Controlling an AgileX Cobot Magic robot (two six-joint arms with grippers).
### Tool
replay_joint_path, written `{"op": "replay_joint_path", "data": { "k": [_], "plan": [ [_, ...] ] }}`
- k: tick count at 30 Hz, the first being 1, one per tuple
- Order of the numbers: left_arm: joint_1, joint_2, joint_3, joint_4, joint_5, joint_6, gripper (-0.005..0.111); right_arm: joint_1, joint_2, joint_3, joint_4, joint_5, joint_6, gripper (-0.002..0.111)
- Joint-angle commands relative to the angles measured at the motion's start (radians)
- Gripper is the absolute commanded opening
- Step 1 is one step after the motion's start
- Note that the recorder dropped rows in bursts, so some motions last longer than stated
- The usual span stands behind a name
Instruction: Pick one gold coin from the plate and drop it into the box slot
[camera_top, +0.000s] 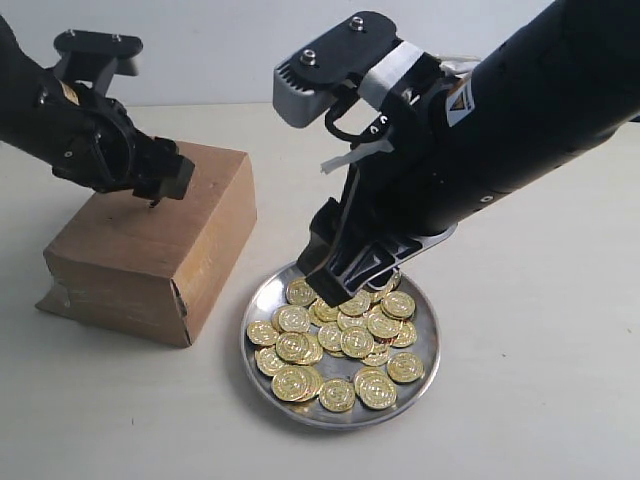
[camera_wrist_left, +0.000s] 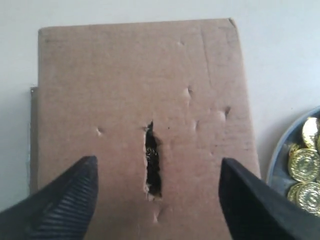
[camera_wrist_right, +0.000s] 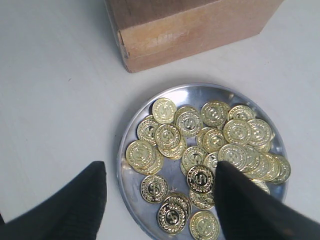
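Observation:
The brown cardboard box (camera_top: 150, 250) stands on the left. In the left wrist view its top (camera_wrist_left: 100, 80) fills the frame, with the dark slot (camera_wrist_left: 152, 162) cut through it. My left gripper (camera_top: 165, 192) hovers just above the box top, open and empty (camera_wrist_left: 157, 165), its jaws on either side of the slot. The silver plate (camera_top: 432, 340) lies right of the box and holds several gold coins (camera_top: 345, 335). My right gripper (camera_top: 340, 295) hangs open well above the plate, holding nothing (camera_wrist_right: 161, 167).
The box (camera_wrist_right: 195, 25) stands a short way from the plate's rim. The plate's rim (camera_wrist_left: 277, 165) and some coins (camera_wrist_left: 305, 165) show beside the box in the left wrist view. All of it rests on a pale tabletop (camera_top: 540, 400).

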Motion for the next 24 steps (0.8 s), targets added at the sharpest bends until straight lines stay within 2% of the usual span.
{"op": "replay_joint_path", "data": {
  "k": [1,3,4,5,6,7,10,15,24],
  "plan": [
    [-0.005,-0.107,-0.067,0.006,0.130,0.010,0.058,0.001,-0.007,-0.002,-0.005,-0.023,0.000,0.055],
    [-0.005,-0.182,-0.088,0.010,0.174,0.010,0.040,0.001,-0.007,-0.002,-0.013,-0.059,0.000,0.032],
    [-0.005,-0.232,-0.092,0.010,0.195,0.010,0.028,0.001,-0.007,-0.002,-0.013,-0.078,0.005,0.015],
    [-0.005,-0.263,-0.092,0.012,0.208,0.010,0.019,0.001,-0.007,-0.002,-0.013,-0.089,0.012,0.004],
    [-0.005,-0.295,-0.092,0.012,0.224,0.010,0.009,0.001,-0.008,-0.002,-0.013,-0.099,0.018,0.000],
    [-0.005,-0.334,-0.092,0.012,0.243,0.010,0.000,0.001,-0.012,-0.002,-0.013,-0.117,0.018,0.000],
    [-0.005,-0.473,-0.090,0.018,0.307,-0.003,0.000,0.001,-0.056,-0.002,-0.050,-0.210,0.018,0.000],
    [-0.005,-0.654,-0.025,0.041,0.315,-0.015,0.000,0.001,-0.194,-0.002,-0.072,-0.275,-0.016,0.000],
    [-0.005,-1.016,0.211,0.043,0.286,-0.017,0.000,0.001,-0.438,0.030,-0.183,-0.297,-0.027,0.000]
  ]
}}
